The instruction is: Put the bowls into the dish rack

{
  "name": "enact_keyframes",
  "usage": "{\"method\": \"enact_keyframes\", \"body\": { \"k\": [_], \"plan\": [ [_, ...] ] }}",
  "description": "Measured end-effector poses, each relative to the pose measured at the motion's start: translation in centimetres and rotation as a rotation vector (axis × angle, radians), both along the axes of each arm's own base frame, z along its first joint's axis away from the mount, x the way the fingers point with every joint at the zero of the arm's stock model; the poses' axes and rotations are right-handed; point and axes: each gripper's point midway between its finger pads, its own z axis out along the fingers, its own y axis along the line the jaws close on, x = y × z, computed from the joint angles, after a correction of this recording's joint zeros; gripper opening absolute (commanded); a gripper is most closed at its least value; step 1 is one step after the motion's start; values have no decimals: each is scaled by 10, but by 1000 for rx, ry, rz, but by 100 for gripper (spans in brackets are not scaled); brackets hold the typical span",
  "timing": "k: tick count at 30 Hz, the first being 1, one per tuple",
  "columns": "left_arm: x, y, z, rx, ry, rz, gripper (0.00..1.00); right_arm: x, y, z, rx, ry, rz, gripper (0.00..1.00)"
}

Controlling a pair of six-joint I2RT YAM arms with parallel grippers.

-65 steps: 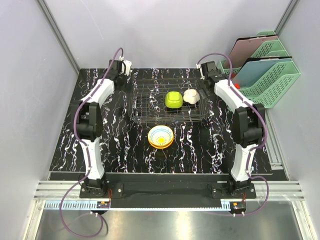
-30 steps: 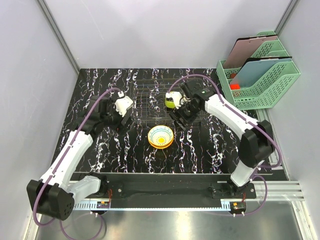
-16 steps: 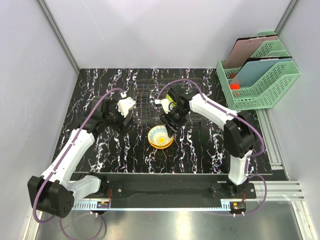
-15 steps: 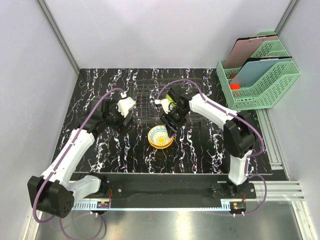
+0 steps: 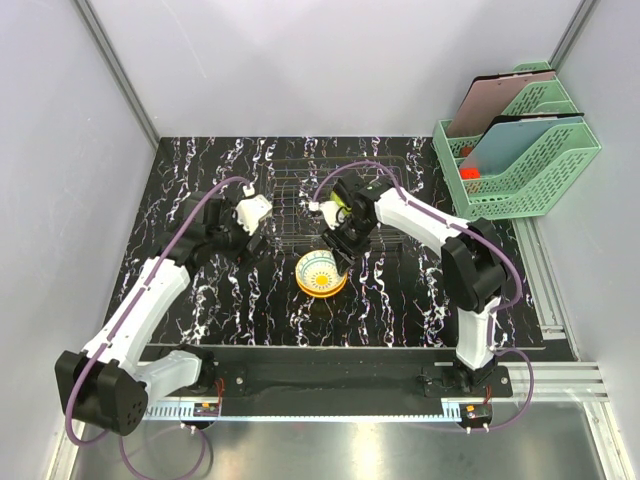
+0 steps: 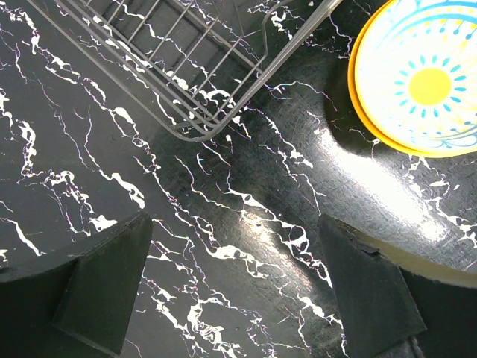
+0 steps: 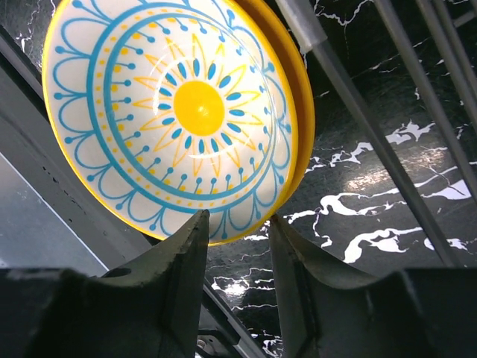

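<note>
From above, the yellow-rimmed patterned bowl (image 5: 319, 277) is sitting mid-desk (image 5: 200, 300), just in front of the wire dish rack (image 5: 290, 200), which is lying toward the far edge. The right tool (image 5: 338, 252) is reaching down onto the bowl's far rim. The left tool (image 5: 252, 238) is hovering by the rack's near-left corner.

In the left wrist view, the left tool (image 6: 235, 298) is standing wide open over the desk, with the rack corner (image 6: 186, 97) and the bowl (image 6: 417, 82) ahead.

In the right wrist view, the right tool (image 7: 237, 253) is straddling the bowl's (image 7: 179, 112) rim with a narrow gap. It is still closing and is not gripping yet.
</note>
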Motion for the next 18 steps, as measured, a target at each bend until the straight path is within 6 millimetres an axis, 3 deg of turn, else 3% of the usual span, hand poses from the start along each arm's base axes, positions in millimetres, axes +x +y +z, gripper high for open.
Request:
{"method": "enact_keyframes", "body": {
  "k": [8, 12, 18],
  "plan": [
    [1, -1, -3, 7, 4, -7, 99, 1, 3, -3, -7, 8, -8, 15],
    [1, -2, -5, 13, 10, -11, 99, 7, 4, 0, -9, -13, -19, 8],
    [3, -6, -15, 18, 45, -24, 99, 10, 3, 1, -23, -31, -25, 8]
  ]
}}
